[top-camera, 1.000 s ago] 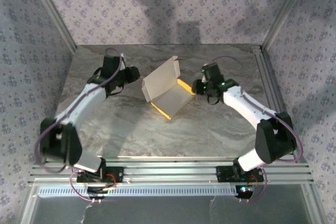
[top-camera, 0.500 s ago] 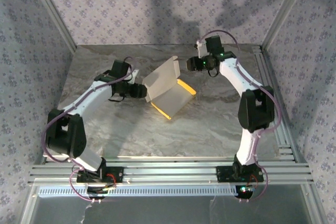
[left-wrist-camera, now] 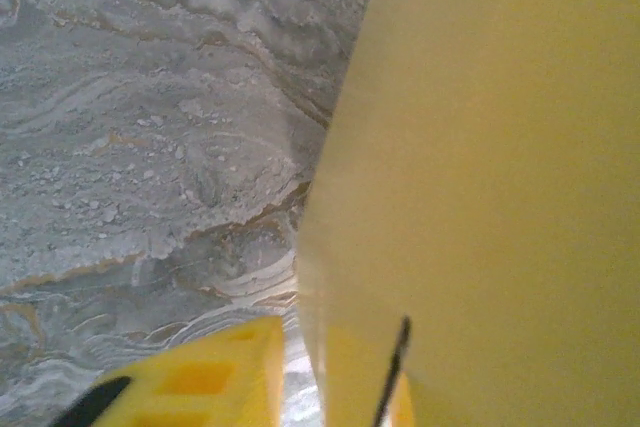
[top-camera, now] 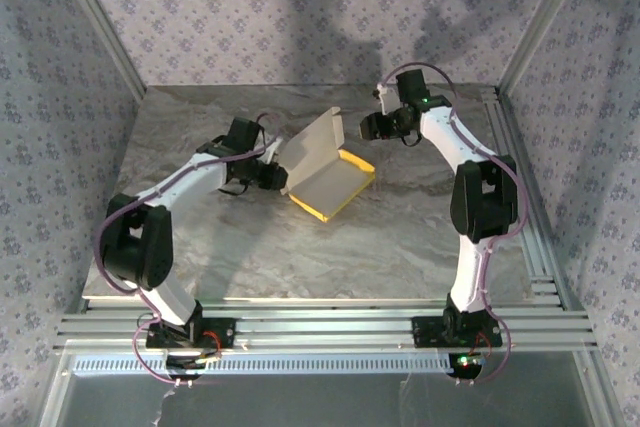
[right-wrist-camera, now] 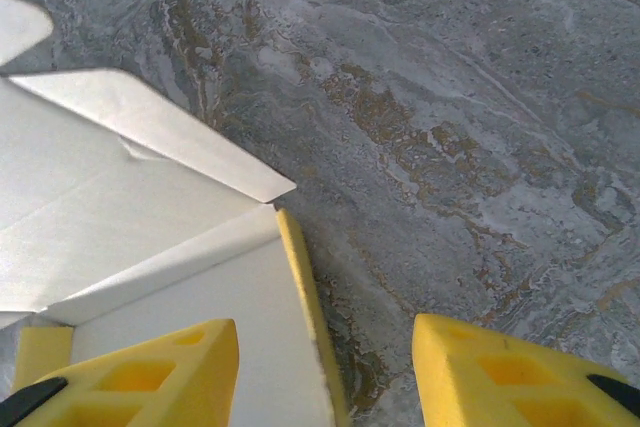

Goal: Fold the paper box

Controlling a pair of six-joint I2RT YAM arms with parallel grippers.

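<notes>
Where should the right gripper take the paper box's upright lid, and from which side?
Probably the lid's free top edge, pinched across its thickness, coming from the right and above. The lid stands up as a thin sheet with its white face toward the open right gripper; the left gripper is at the paper box's left side.

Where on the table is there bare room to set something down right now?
Widest free patch: the near strip of the table, between the paper box and the near edge. Also bare: the stretch between the box and the right arm. Crowded: the far middle, where left gripper and right gripper flank the box.
</notes>
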